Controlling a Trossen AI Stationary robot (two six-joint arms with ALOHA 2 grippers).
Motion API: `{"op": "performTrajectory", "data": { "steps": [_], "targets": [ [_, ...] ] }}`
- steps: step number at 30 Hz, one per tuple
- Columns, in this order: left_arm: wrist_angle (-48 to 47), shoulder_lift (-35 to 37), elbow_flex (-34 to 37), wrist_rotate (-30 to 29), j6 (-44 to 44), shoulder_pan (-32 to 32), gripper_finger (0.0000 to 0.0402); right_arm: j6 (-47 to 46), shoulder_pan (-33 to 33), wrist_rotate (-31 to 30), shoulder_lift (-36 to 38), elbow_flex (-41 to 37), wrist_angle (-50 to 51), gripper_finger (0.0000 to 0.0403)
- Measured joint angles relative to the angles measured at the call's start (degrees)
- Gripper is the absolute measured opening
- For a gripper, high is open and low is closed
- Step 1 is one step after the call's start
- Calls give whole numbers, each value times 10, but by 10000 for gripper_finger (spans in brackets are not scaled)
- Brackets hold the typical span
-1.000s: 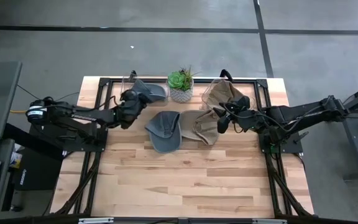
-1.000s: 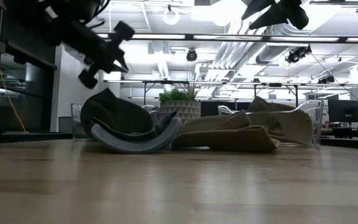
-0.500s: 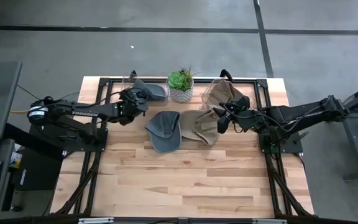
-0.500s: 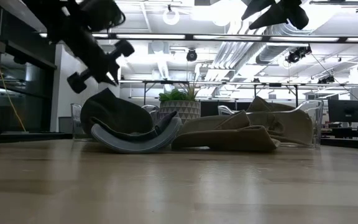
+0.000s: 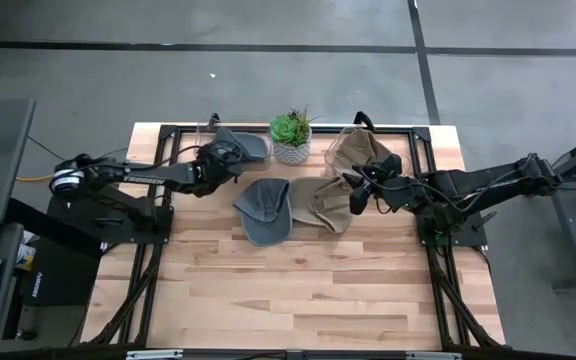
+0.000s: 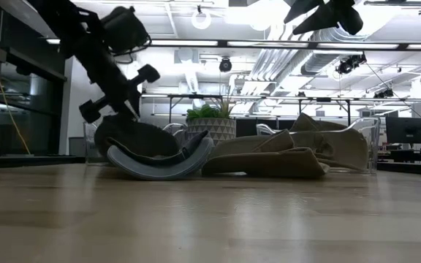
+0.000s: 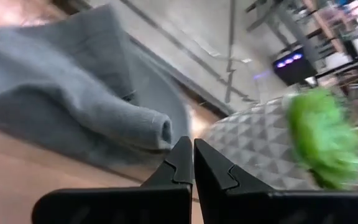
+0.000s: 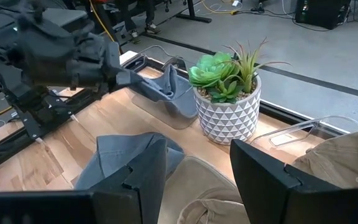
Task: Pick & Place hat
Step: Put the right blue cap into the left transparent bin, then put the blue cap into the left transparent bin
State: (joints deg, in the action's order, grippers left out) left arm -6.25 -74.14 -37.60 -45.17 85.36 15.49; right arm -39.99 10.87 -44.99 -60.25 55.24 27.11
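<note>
Handling: the hats look light, soft and floppy; cloth will likely fold or sag when lifted. Only the brim seems stiff enough to pinch, so the brim edge or a raised crown fold is the likely place to grip.
Grey hat on table point(image 5: 264, 208): a blue-grey cap lying near the table's middle, crumpled, with its curved brim showing in the low view.
Tan hat on table point(image 5: 325, 203): a khaki cap just beside the grey one, touching it, lying flattened.
Grey hat in bin point(image 5: 240, 145): another blue-grey hat, draped over the rim of the clear left bin point(image 6: 88, 134), beside the potted succulent point(image 5: 291, 137).
Tan hat in bin point(image 5: 361, 152): khaki, slumped in the clear right bin point(image 6: 370, 140).
Left gripper point(image 5: 230, 160): fingers pressed together, holding nothing, at the grey hat in the left bin; I cannot tell whether it touches.
Right gripper point(image 5: 358, 193): fingers partly open and empty, raised above the tan hat on the table.
Table point(image 5: 298, 290): pale wood, 2 hats on it, 2 in bins.
</note>
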Motion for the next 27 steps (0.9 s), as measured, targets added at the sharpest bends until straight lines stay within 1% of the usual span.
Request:
{"op": "performTrajectory", "data": {
  "steps": [2,7,12,23,27],
  "targets": [
    [-16,-9,1,10,13,0,0,0,0,0,0,0,0,172],
    [-14,-24,1,22,22,-1,0,0,0,0,0,0,0,172],
    [-11,-37,1,22,24,-1,0,0,0,0,0,0,0,172],
    [-16,-37,1,41,39,-1,0,0,0,2,0,0,-1,172],
    [-1,-32,1,44,54,-1,0,0,0,3,0,0,-1,172]
  ]
}}
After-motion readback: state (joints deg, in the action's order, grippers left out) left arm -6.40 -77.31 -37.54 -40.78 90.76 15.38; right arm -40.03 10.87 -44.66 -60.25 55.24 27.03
